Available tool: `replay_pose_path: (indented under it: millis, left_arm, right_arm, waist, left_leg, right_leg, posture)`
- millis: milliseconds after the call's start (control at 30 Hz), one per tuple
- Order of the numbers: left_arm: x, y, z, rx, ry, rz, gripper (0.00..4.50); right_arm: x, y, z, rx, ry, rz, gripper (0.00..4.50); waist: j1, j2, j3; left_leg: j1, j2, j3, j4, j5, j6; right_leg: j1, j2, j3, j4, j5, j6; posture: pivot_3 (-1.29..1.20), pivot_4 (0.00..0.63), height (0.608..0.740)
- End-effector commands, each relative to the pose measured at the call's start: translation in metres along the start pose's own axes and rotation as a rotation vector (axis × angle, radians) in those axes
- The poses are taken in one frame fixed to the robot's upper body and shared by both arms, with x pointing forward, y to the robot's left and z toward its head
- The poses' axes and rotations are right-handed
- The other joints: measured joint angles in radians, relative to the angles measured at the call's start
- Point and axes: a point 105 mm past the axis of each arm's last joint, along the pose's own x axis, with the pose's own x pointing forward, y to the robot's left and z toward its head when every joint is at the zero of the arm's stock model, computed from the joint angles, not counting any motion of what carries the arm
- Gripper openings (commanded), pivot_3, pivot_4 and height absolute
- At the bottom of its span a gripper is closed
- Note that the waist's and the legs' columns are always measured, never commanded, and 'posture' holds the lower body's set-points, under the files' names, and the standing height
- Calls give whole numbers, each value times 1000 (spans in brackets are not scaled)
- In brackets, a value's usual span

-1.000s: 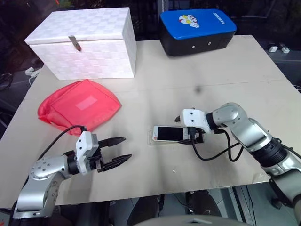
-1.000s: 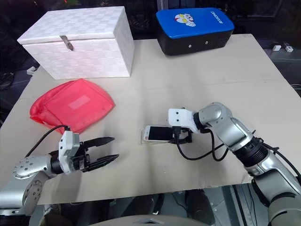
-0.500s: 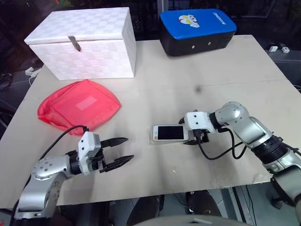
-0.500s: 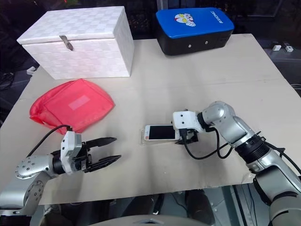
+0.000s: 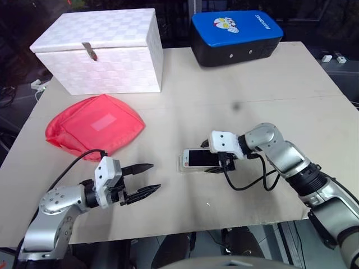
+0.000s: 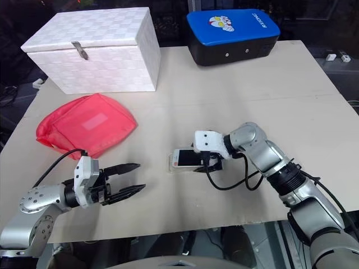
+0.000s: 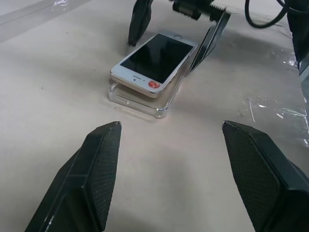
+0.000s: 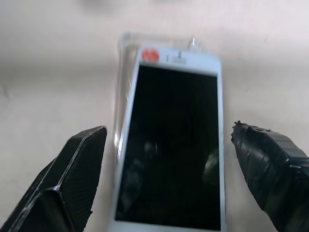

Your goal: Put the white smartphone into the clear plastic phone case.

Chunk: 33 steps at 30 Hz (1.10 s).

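The white smartphone (image 5: 195, 158) lies screen up on the clear plastic phone case (image 7: 140, 100) near the middle of the table. It rests on top of the case and slightly askew, with the case's rim showing along one side (image 8: 122, 96). My right gripper (image 5: 209, 158) is open, its two black fingers either side of the phone's right end and holding nothing. Both fingers (image 7: 139, 20) stand beside the phone in the left wrist view. My left gripper (image 5: 153, 177) hovers open over bare table to the phone's left, pointing at it.
A red fabric pouch (image 5: 94, 126) lies at the left. A white woven box (image 5: 101, 50) stands at the back left and a blue-topped black case (image 5: 235, 35) at the back. A black cable (image 5: 247, 182) loops off my right wrist onto the table (image 5: 269, 84).
My right gripper has slid left, so its open fingers now straddle the phone's right end instead of standing just off it. Phone, case and left gripper have stayed put.
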Motion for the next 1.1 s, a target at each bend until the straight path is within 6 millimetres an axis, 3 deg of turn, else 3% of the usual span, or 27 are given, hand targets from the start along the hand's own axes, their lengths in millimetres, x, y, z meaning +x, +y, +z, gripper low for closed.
replay_pose_path:
  millis: [33, 433, 533, 567, 667, 1000, 1033, 1100]
  left_arm:
    - [0, -2, 9, 36, -23, -9, 3387]
    - [1, -4, 9, 32, -25, -6, 3387]
    - [1, -3, 8, 32, -25, -5, 3387]
    - [2, -3, 8, 32, -26, -6, 3387]
    - [2, -3, 8, 33, -26, -9, 3387]
    - [1, -1, 8, 36, -25, -9, 3387]
    - [1, -1, 8, 36, -25, -9, 3387]
    - [1, -1, 8, 35, -24, -9, 3387]
  right_arm:
    - [-1, 3, 11, -97, -35, 34, 4388]
    - [-8, -2, 16, -171, -77, 4, 4388]
    - [-10, -1, 20, -137, -108, 3, 3512]
    - [-10, -1, 20, -132, -110, 3, 2847]
    - [-11, -2, 24, -102, -133, -12, 1840]
    - [-12, -33, 44, 200, -221, -117, 1840]
    - [-11, -39, 42, 218, -202, -148, 1419]
    - [-7, -50, 34, 246, -150, -198, 1019]
  waist:
    - [-1, 0, 0]
    - [-1, 0, 0]
    - [-1, 0, 0]
    - [-1, 0, 0]
    - [-1, 0, 0]
    - [-2, 0, 0]
    - [-2, 0, 0]
    - [-3, 0, 0]
  left_leg:
    - [0, 0, 0, 0, 0, 0]
    - [0, 0, 0, -1, 0, 0]
    - [0, 0, 0, -1, 0, 0]
    - [0, 0, 0, -1, 0, 0]
    - [0, 0, 0, -1, 0, 0]
    - [0, 0, 0, -1, 0, 0]
    - [0, 0, 0, -2, 0, 0]
    - [0, 0, 0, -2, 0, 0]
  right_leg:
    - [0, 0, 0, 0, 0, 0]
    - [0, 0, 0, 0, 0, 0]
    - [0, 0, 0, 0, 0, 0]
    - [0, 0, 1, 0, 0, 0]
    - [0, 0, 0, 0, 0, 0]
    - [-1, 0, 1, 0, 0, 0]
    - [-1, 0, 1, 0, 0, 0]
    - [-1, 0, 1, 0, 0, 0]
  posture:
    - [0, 150, 740]
    - [0, 150, 740]
    - [0, 150, 740]
    - [0, 150, 740]
    - [0, 150, 740]
    - [0, 150, 740]
    - [0, 150, 740]
    - [0, 150, 740]
